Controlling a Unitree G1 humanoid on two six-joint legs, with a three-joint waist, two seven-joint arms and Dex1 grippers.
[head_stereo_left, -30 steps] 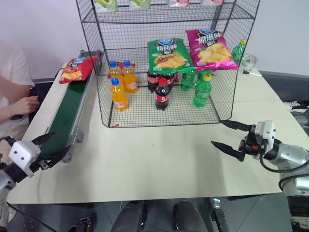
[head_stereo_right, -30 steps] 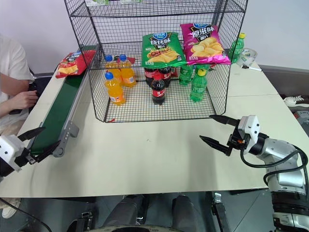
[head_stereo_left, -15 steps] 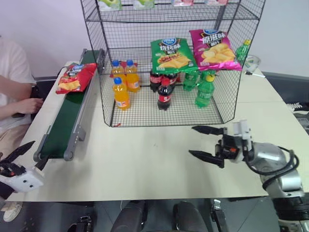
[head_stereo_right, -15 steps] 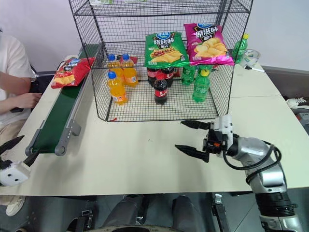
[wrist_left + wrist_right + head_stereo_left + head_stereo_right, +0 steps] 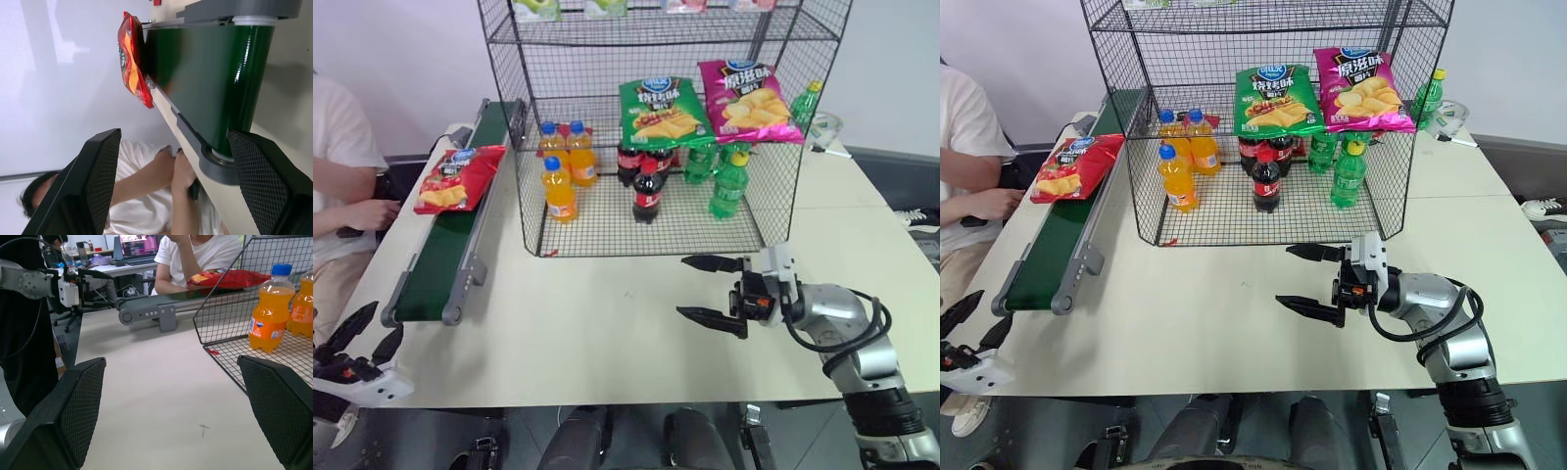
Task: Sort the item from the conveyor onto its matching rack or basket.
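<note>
The red crisp bag (image 5: 456, 179) with a blue oval logo lies on the dark green conveyor (image 5: 440, 262), partway along it and overhanging its outer rail; the lettering is too small to read. Nearest, the left gripper (image 5: 357, 338) hangs off the table's (image 5: 587, 333) corner, fingers spread, empty. The right gripper (image 5: 710, 290) hovers over the tabletop, jaws wide, holding nothing. Beyond, the black wire rack (image 5: 656, 117) holds orange, cola and green bottles, plus green and pink crisp bags.

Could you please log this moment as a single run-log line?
item: red crisp bag lying on conveyor | left hand open, empty | right hand open, empty, above table | rack awaiting bag
</note>
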